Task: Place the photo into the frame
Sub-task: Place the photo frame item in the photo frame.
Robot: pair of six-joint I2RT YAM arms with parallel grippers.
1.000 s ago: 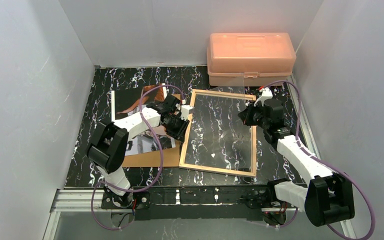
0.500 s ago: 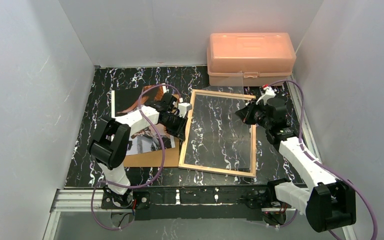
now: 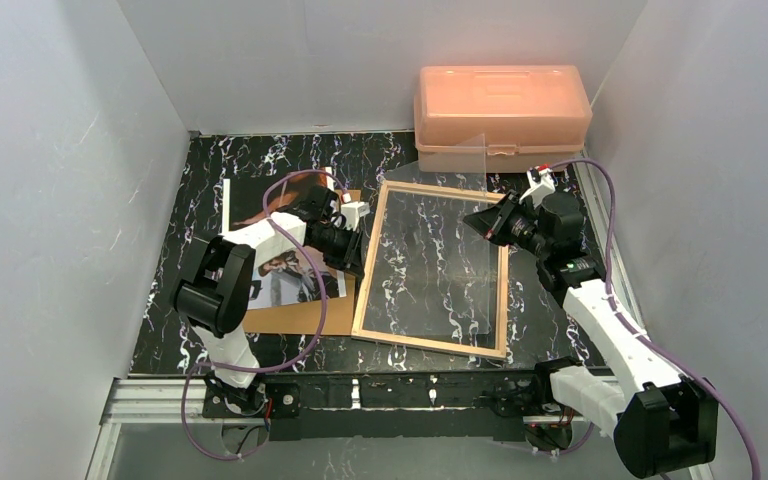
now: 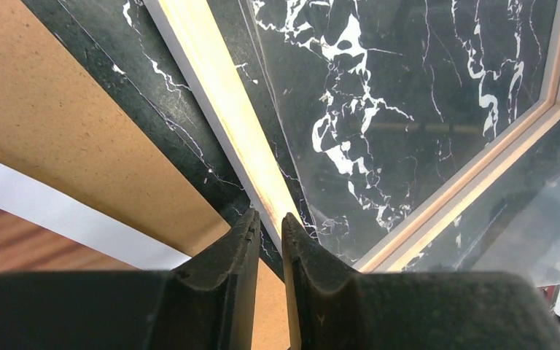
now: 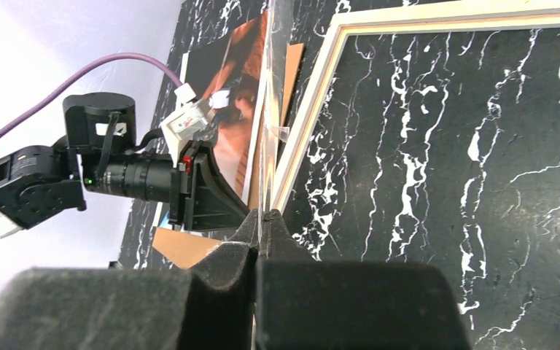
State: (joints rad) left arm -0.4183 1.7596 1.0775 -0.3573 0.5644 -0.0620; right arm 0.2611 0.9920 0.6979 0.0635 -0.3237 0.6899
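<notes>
The thin rectangular picture frame [image 3: 420, 341] lies flat at the centre of the black marble-patterned table [image 3: 210, 160]. Its light-wood back faces up, the orientation needed for loading from behind. The left gripper [image 4: 268, 222] sits at the frame's left rail with its jaws nearly together, one finger on each side of the wood. The likely purpose is to steady the frame. Whether the pads actually bear on the rail cannot be told from the wrist view.

The clear rectangular pane [image 3: 465, 155] stands tilted over the frame opening with its right edge raised. The right gripper [image 5: 260, 219] is clamped tight on that edge, which shows edge-on between its fingers.

The plain brown backing board [image 3: 290, 318] lies just left of the frame. The glossy photo, dark with orange-brown and pale patches [image 3: 260, 205], rests face up on that board, partly under the left arm. It is not yet in the frame.

Containers:
- The translucent peach plastic box [image 3: 500, 100] stands at the table's far edge with its lid down. No contents can be made out.
- The frame opening holds neither photo nor board. Only the table pattern shows through it.
</notes>
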